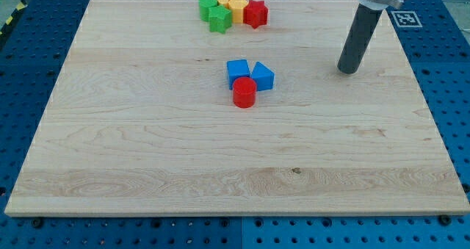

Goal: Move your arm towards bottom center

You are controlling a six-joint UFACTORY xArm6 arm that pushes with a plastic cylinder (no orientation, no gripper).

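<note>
red cylinder (244, 92) touching two blue blocks (250, 74), my tip (348, 70) well right, no fingers

So my tip (348, 70) sits on the wooden board (147, 153) at the view's right, well apart from the blue cube (237, 70), blue triangular block (263, 76) and red cylinder (244, 92) bunched mid-board. Green, yellow and red blocks cluster up top.
</note>
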